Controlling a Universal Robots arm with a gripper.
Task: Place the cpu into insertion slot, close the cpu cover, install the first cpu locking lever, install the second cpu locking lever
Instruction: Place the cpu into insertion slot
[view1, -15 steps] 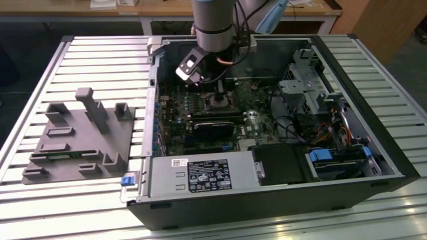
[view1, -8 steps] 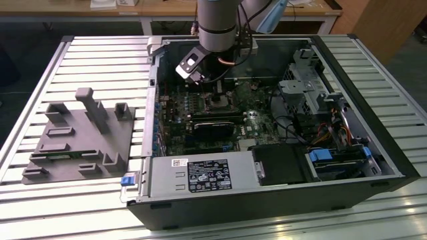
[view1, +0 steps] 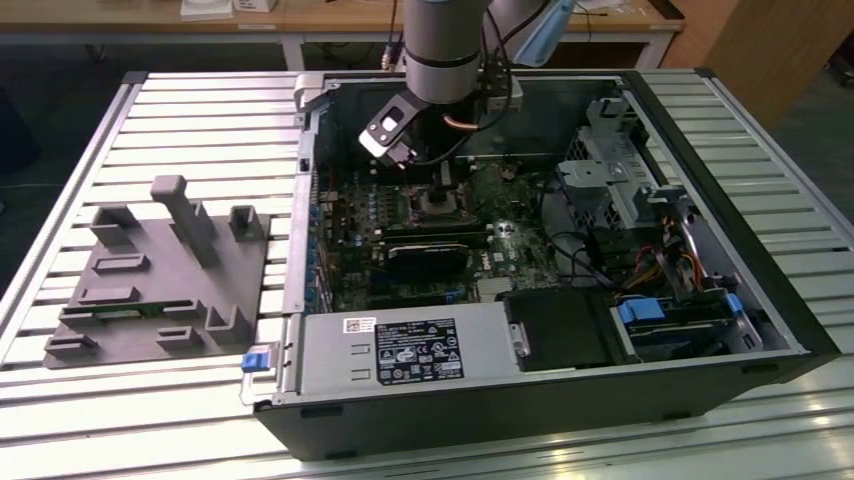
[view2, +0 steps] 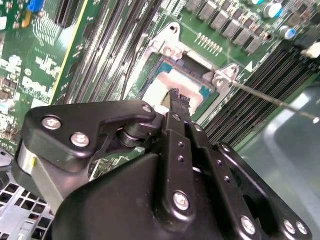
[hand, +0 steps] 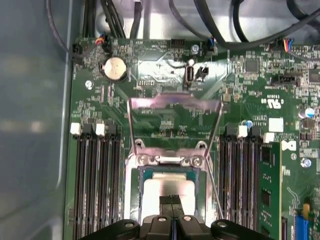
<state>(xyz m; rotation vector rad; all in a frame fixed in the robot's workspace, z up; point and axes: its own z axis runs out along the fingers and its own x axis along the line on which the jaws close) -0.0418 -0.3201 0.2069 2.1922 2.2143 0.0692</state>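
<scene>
First wrist view, gripper (hand: 171, 199) closed over cpu (hand: 155, 194); cpu cover (hand: 172, 103) raised

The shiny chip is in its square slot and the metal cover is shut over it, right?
Not quite. The cpu does sit in the insertion slot, but the cpu cover is open, swung up away from it, not shut. The first wrist view shows this.

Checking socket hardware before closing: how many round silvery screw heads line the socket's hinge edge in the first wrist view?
2: one screw head at one end of that edge, one at the other. The black gripper over the pale square cpu may hide more.
</scene>
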